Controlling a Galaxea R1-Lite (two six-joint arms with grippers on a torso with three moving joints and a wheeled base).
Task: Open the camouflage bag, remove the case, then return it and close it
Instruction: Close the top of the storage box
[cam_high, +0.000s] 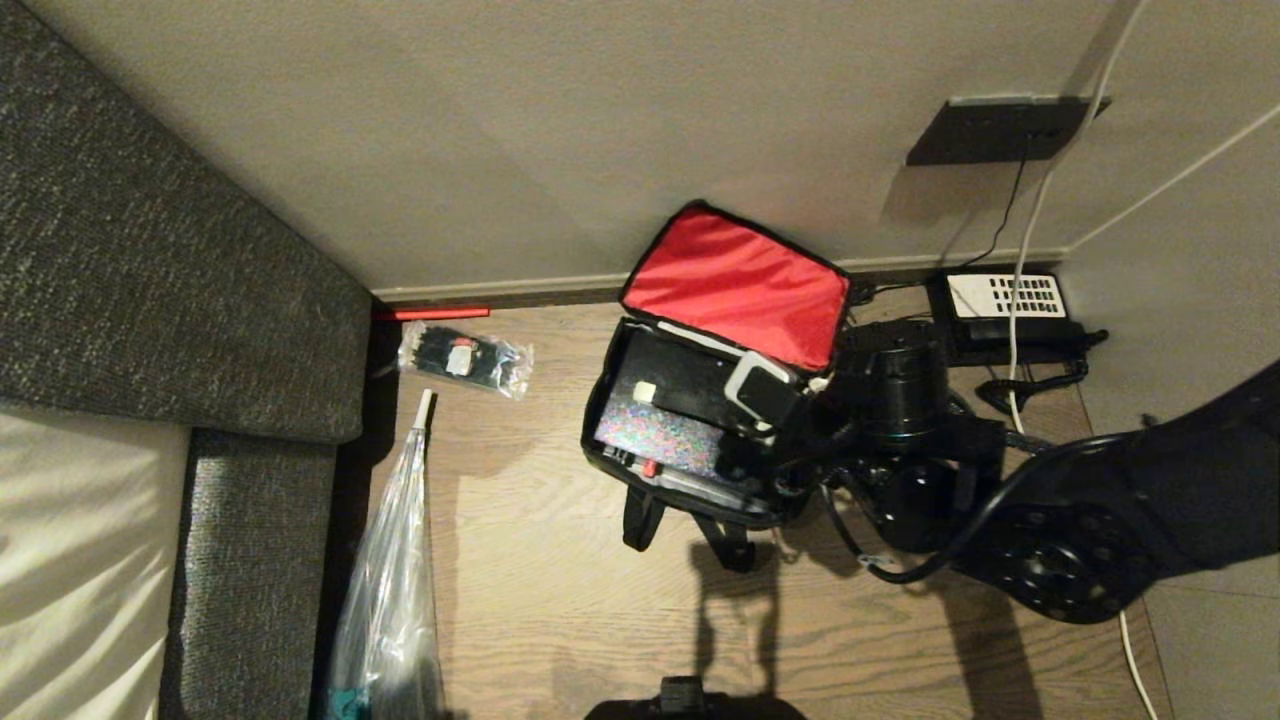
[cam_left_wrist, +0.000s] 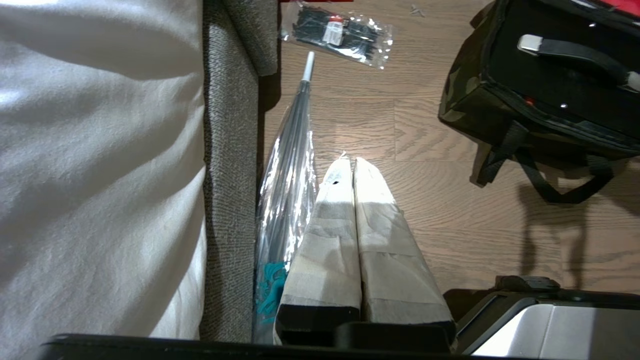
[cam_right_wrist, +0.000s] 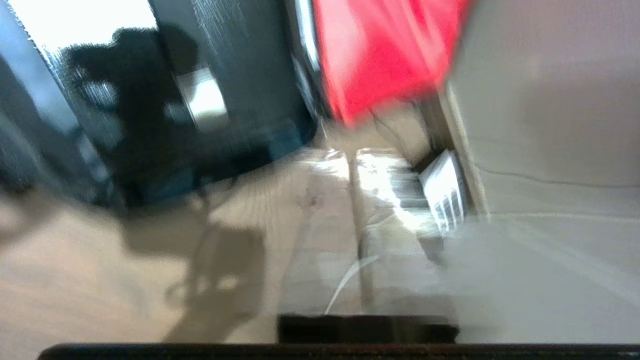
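Camouflage bag (cam_high: 690, 500): stands on the wood floor (cam_high: 560, 600) against the far wall, right of centre; lid (cam_high: 738, 285) thrown back toward the wall, red lining facing up. Straps trail off the near side.

Case (cam_high: 680, 385): flat and black, lying inside the open bag, with a light-ended handle (cam_left_wrist: 570, 50) across its top. Not lifted out as seen.

Right gripper (cam_right_wrist: 357, 165): at the right end of the bag, just beside it, over bare floor; fingers pressed together with nothing between them. The right wrist view is smeared, so contact with the bag cannot be told.

Left gripper (cam_left_wrist: 354, 162): parked at the near left, well apart from the bag, above the floor beside a clear wrapped umbrella (cam_left_wrist: 287, 175); padded fingers (cam_left_wrist: 335, 200) pressed together, empty.

Surroundings: grey sofa (cam_high: 150, 280) on the left; clear packet of black items (cam_high: 465, 358) on the floor to the far left of the bag; telephone with white keypad (cam_high: 1005, 305) at the far right by the wall.

Step in hand: judged to be the case step. The bag is open and the case sits inside; whether it awaits removal or has been put back cannot be decided from this view.

Next move: if removal, the right fingers must spread and come over the handle, then lift level so the case clears the bag walls. If closing, take the lid's free edge and swing it toward the near side.

Risk: the soft bag may drag along with the case.
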